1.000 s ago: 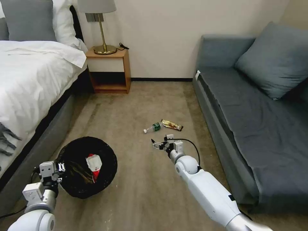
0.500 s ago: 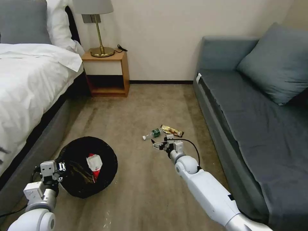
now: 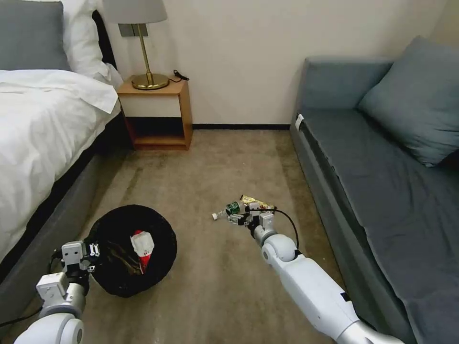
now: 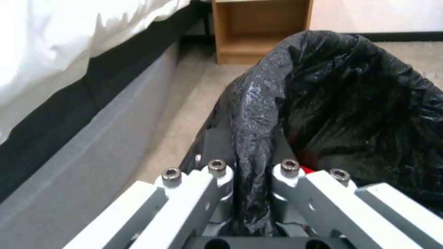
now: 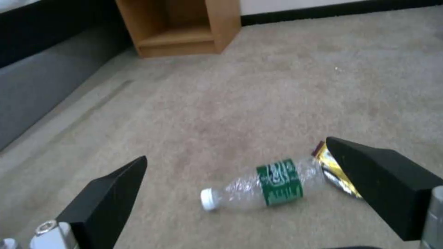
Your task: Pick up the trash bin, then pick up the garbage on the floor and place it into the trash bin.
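Hovering just short of the bottle (image 5: 261, 186), the right gripper (image 3: 236, 218) has jaws spread wide; bottle lies on the floor (image 3: 215, 167), long axis crosswise between fingertips; left gripper (image 4: 251, 173) clamps the trash bin (image 3: 114, 282) rim.

Crinkly glossy black plastic bag (image 4: 323, 86) lining bin; clear crumpled plastic bottle w/ green label (image 5: 265, 185); shiny gold foil wrapper (image 5: 334, 169); matt short-pile beige carpet (image 5: 277, 86); smooth wood nightstand (image 5: 184, 24).
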Motion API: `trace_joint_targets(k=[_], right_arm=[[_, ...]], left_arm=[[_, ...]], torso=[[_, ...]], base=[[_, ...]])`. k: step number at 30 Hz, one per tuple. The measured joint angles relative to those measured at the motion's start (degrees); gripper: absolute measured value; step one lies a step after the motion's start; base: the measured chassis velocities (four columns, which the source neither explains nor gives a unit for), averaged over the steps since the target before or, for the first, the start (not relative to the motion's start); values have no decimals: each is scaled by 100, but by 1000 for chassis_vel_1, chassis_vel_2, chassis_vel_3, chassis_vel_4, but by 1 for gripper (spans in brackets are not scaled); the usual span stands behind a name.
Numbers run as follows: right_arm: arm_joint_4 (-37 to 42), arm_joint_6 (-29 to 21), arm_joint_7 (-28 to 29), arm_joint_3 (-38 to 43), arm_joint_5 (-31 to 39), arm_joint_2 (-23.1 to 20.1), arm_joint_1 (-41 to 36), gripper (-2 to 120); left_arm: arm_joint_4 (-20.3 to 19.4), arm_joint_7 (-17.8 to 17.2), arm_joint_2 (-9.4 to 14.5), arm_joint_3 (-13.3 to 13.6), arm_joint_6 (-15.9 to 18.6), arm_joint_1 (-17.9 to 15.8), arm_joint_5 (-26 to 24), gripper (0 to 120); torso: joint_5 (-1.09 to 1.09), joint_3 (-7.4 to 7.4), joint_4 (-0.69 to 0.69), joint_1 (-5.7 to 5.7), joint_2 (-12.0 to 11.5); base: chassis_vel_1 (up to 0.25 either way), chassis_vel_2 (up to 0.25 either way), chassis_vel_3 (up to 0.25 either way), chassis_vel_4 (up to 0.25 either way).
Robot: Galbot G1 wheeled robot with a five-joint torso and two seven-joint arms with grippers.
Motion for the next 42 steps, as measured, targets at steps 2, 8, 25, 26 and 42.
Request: trace_joint_targets(k=[2, 8, 25, 26, 42], right_arm=[[0, 1, -2, -2, -3, -1, -2, 100], [-111, 62, -42, 12, -84, 37, -29, 100], [-393, 135, -253, -25, -192, 82, -16, 100], [-393, 135, -253, -25, -192, 82, -16, 100], [-275, 136, -801, -305, -465, -70, 19, 100]], left_arm=[[0, 0, 2, -3, 1, -3, -11, 4], [82, 0, -25, 13, -13, 13, -14, 4], [204, 11, 33, 20, -32, -40, -3, 4], [204, 11, 33, 20, -32, -40, -3, 4], [188, 25, 45, 13, -39, -33, -7, 4]], torso=[[1, 0, 0, 0, 0], [0, 0, 1, 0, 0], [0, 0, 0, 0, 0], [0, 0, 0, 0, 0], [0, 2, -3, 0, 0]], base=[[-121, 130, 127, -122], [-125, 122, 124, -139], [-129, 138, 137, -132], [-138, 140, 134, -125], [-118, 111, 116, -124]])
